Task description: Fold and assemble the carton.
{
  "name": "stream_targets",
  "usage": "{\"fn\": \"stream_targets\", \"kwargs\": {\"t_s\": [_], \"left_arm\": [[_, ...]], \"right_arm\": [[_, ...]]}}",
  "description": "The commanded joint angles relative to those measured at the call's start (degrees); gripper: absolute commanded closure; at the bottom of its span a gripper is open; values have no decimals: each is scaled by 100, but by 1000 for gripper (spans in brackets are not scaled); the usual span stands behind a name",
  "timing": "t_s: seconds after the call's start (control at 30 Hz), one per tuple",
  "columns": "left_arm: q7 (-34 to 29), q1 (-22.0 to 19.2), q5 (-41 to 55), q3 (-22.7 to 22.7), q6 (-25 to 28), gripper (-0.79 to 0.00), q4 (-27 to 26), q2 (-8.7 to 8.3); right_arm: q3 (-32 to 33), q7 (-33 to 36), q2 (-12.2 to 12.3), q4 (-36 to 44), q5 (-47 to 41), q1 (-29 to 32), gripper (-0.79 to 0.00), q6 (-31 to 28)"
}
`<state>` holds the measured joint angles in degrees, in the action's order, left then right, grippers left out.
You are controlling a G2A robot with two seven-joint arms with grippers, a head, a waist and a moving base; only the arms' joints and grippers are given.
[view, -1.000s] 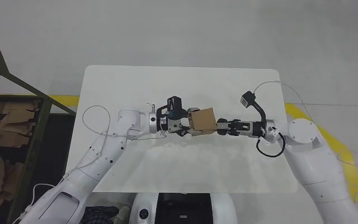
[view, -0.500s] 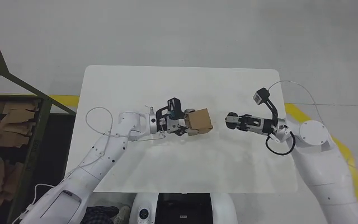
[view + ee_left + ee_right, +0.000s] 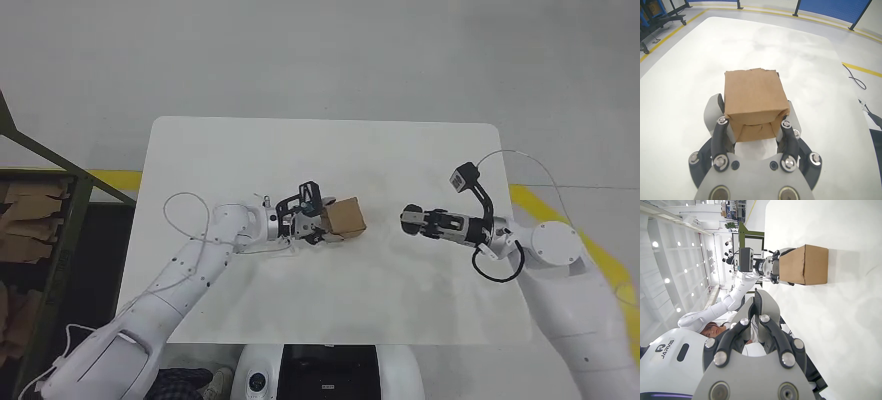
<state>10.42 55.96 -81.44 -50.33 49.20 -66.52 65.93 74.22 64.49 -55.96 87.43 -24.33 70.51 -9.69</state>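
Observation:
A small brown carton (image 3: 345, 215), folded into a box, is near the middle of the white table (image 3: 250, 150), its underside on or close to the surface. My left gripper (image 3: 320, 224) is opening around the carton's near end, one finger by each side wall (image 3: 755, 106). The carton's (image 3: 753, 92) top face is closed, and a flap is folded inward at the near end. My right gripper (image 3: 407, 219) is off to the right of the carton, apart from it, shut with nothing between its fingers (image 3: 755, 300). From there the carton (image 3: 806, 265) shows side-on with the left gripper (image 3: 775, 269) behind it.
A green rack (image 3: 40, 165) with flat cardboard pieces (image 3: 28, 222) stands off the table's left side. Bare table lies all around the carton. A thin cable (image 3: 500, 152) loops over the table's right part.
My right gripper has let go of the carton and drawn back to the right. The left gripper has brought the carton slightly left and lower, toward the table.

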Motion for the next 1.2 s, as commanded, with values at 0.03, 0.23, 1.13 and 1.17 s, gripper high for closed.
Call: {"fn": "stream_targets", "kwargs": {"t_s": [0.03, 0.23, 1.13, 1.17], "left_arm": [[-56, -28, 13, -48, 69, -785, 64, -15], [-102, 86, 174, -283, 278, -785, -95, -98], [-768, 807, 2113, -2297, -833, -785, -1165, -461], [-835, 831, 2255, -2372, -900, -785, -1158, -468]], "right_arm": [[-41, -7, -7, -23, 11, -35, 0, -8], [-88, -22, -17, -70, 7, -87, 0, -30], [-175, -1655, -253, -2275, 119, -1735, 0, -942], [-166, -1814, -264, -2333, 154, -1788, 0, -967]]}}
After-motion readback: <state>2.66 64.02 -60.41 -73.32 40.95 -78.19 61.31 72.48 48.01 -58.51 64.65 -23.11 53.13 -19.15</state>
